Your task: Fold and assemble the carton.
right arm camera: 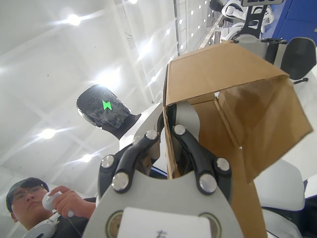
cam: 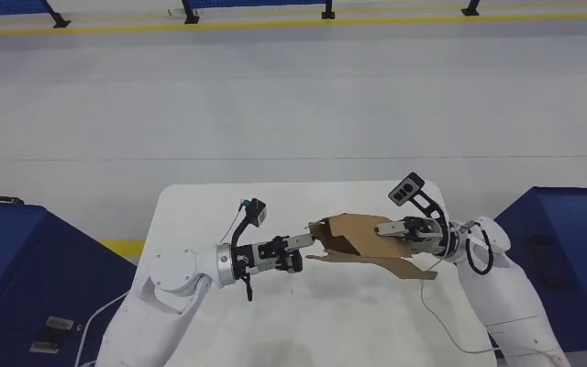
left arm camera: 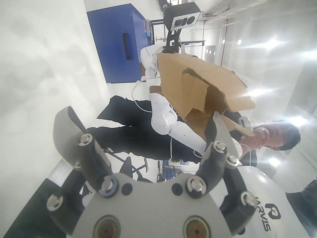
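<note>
right gripper (cam: 390,229) (right arm camera: 168,117) was clamped on one wall of the carton (cam: 362,237) (right arm camera: 223,75), with a finger on each side of the cardboard. left gripper (cam: 310,242) (left arm camera: 142,117) stood with its fingers spread wide, one fingertip (left arm camera: 220,128) right against the cardboard at the carton's (left arm camera: 198,75) mouth. the white table (cam: 229,206) lay under both arms, and the carton was over its right far part, between the two grippers. its long axis ran side to side across the table, from one gripper to the other, with the open mouth pointing at the left gripper. it was plain brown cardboard, only partly squared up, its walls slanting. a long flap (cam: 404,267) stuck out on the side nearest the robot. the flap edges at the mouth were torn and jagged. whether the carton rested on the table or hung just above it could not be told.
</note>
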`<state>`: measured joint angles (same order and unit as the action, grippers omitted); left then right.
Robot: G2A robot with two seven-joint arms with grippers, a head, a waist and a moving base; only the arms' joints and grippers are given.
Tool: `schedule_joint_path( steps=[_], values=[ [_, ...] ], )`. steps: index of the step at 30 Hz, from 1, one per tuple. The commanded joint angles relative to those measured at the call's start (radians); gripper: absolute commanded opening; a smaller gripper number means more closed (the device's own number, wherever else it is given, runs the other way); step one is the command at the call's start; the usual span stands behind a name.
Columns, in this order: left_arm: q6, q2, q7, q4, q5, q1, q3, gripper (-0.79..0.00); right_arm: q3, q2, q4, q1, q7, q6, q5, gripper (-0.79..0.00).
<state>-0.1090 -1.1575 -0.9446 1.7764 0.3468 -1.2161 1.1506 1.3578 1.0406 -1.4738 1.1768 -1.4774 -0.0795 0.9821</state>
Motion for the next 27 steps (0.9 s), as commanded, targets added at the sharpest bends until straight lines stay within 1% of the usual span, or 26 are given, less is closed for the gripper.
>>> schedule_joint_path(
  steps=[1, 4, 9, 16, 27],
  values=[
    [-0.005, -0.002, 0.004, -0.009, 0.002, 0.014, -0.015, 0.000, -0.007, 0.001, 0.003, -0.005, -0.001, 0.001, -0.003, -0.785],
    [-0.006, -0.005, 0.007, -0.022, 0.007, 0.030, -0.029, 0.000, -0.015, 0.002, 0.009, -0.011, -0.003, 0.002, -0.004, -0.785],
    [-0.039, -0.007, 0.018, -0.064, 0.030, 0.056, -0.036, 0.000, -0.025, 0.005, 0.016, -0.024, -0.007, -0.003, 0.006, -0.785],
    [-0.090, -0.011, -0.024, -0.126, 0.064, 0.090, -0.071, 0.000, -0.025, 0.006, 0.018, -0.037, 0.001, 0.003, 0.008, -0.785],
    [-0.076, -0.017, -0.036, -0.174, 0.080, 0.116, -0.108, 0.000, -0.039, 0.010, -0.001, -0.039, 0.012, 0.015, 0.014, -0.785]
  ],
)
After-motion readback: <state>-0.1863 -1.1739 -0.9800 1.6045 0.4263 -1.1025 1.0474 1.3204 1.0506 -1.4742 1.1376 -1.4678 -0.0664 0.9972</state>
